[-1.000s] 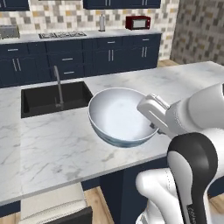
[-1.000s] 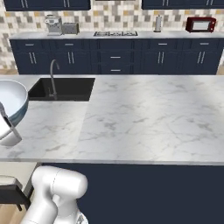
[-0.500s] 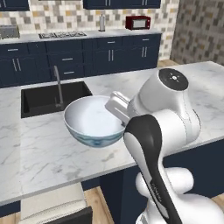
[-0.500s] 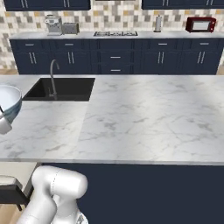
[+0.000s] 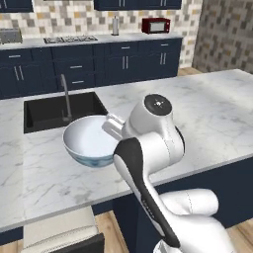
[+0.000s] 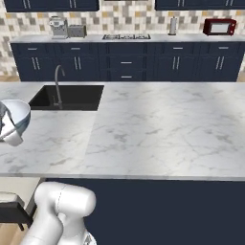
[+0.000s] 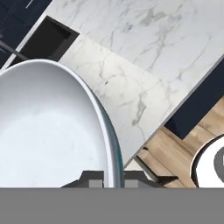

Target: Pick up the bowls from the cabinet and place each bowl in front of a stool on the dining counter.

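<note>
One glossy white bowl [image 5: 90, 141], teal-patterned outside, sits pinched by its rim in my pincer [image 7: 113, 177] over the veined marble surface [image 5: 207, 113], well clear, beside the black sink [image 5: 59, 109].

The arm bends sharply at the elbow and reaches left, wrist angled down. The gripper [image 7: 113, 177] is clamped on the bowl [image 5: 89, 141] rim.
</note>
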### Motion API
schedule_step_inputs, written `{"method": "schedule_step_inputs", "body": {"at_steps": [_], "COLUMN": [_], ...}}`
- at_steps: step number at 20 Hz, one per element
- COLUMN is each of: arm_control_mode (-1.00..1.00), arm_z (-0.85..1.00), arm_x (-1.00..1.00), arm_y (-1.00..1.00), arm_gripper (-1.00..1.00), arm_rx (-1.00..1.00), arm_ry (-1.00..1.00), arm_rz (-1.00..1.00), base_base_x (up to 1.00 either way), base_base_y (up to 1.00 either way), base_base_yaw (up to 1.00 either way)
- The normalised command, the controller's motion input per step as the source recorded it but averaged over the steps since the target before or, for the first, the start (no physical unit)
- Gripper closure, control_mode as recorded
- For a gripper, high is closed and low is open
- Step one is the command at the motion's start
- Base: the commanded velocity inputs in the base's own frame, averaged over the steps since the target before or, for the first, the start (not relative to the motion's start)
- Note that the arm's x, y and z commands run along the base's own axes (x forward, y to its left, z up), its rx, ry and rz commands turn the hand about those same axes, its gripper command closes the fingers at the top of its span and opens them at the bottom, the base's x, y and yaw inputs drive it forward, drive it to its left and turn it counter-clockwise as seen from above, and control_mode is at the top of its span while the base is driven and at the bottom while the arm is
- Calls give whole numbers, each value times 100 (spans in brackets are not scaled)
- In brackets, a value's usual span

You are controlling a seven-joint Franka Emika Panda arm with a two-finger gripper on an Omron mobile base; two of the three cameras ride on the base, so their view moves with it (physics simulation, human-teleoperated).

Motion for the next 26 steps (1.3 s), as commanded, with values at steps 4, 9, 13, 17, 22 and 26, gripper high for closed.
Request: {"method": "schedule_step_inputs", "body": {"at_steps": [4, 9, 13, 17, 22, 26], "arm_control_mode": [-100, -100, -100, -100, -100, -100], "arm_z": [-53, -23, -1, -21, -32, -55], "arm_x": [98, 60, 4, 10, 18, 14], "arm_y": [54, 47, 17, 78, 55, 28], "arm_gripper": [100, 100, 100, 100, 100, 100], "arm_rx": [2, 8, -3, -18, -18, -7], "arm_ry": [-4, 3, 10, 26, 17, 9], "arm_rz": [0, 0, 0, 3, 4, 5], "base_base_x": [0, 0, 0, 0, 0, 0], "base_base_y": [0, 0, 0, 0, 0, 0], "base_base_yaw": [0, 0, 0, 0, 0, 0]}}
